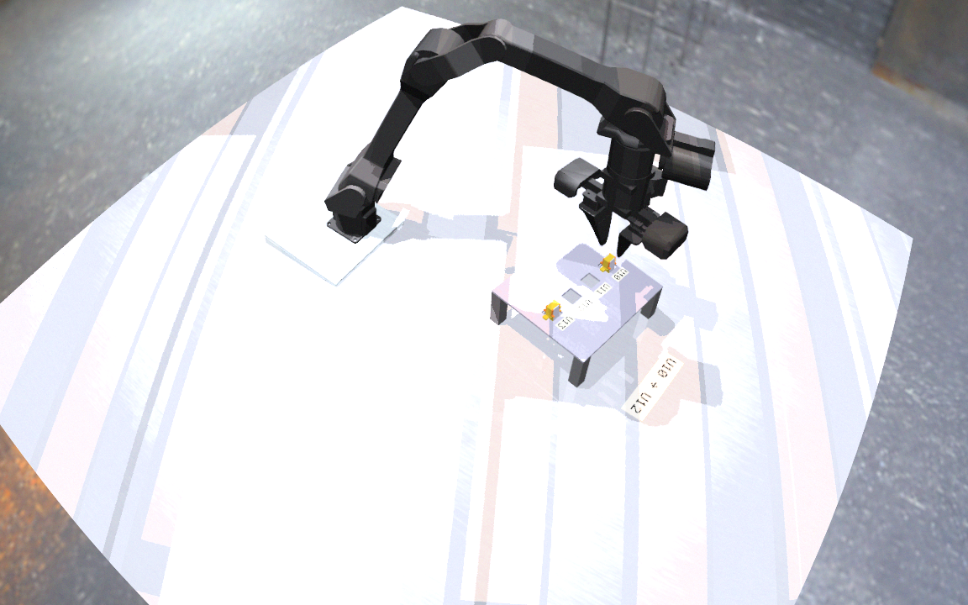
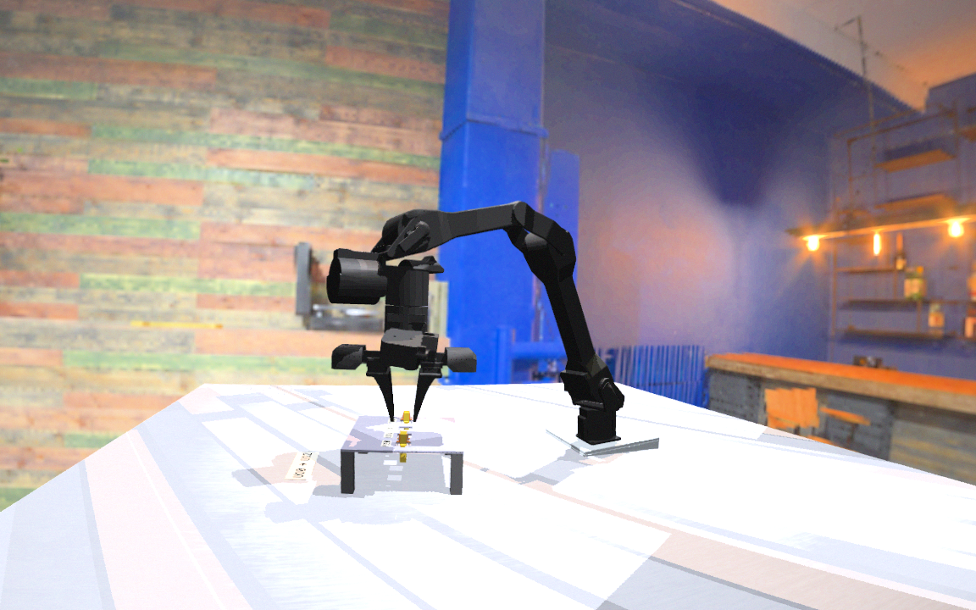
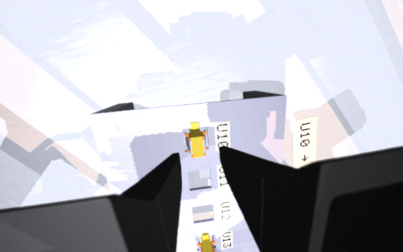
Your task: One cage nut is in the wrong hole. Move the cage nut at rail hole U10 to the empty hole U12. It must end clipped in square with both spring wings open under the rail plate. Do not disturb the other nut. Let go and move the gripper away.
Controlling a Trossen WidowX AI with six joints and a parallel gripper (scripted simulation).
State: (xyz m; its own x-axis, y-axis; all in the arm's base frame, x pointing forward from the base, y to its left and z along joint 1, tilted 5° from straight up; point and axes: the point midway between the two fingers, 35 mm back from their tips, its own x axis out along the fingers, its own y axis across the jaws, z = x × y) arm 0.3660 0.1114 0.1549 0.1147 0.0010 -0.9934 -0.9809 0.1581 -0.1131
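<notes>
Fingers (image 1: 597, 225) (image 2: 385, 390): partly spread, tips near U10, pinching nothing
U10 nut (image 1: 607, 263) (image 2: 406, 416) (image 3: 197, 145): in its hole
U12 hole (image 1: 571, 295) (image 3: 203, 213): empty
U13 nut (image 1: 551, 309) (image 2: 402, 437) (image 3: 206, 242): upright

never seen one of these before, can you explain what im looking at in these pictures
The machine is a black robot arm, bolted down at one end, with a two-fingered hand at the other. One picture looks down from above, one looks from the side, and one comes from a camera near the hand, so its dark fingers fill the lower part.

Below is a rail plate on short legs. Cage nuts sit at U10 and U13; the holes U11 and U12 are empty. A label beside it reads "U10 → U12". The hand is partly open above the plate, holding nothing.
</notes>
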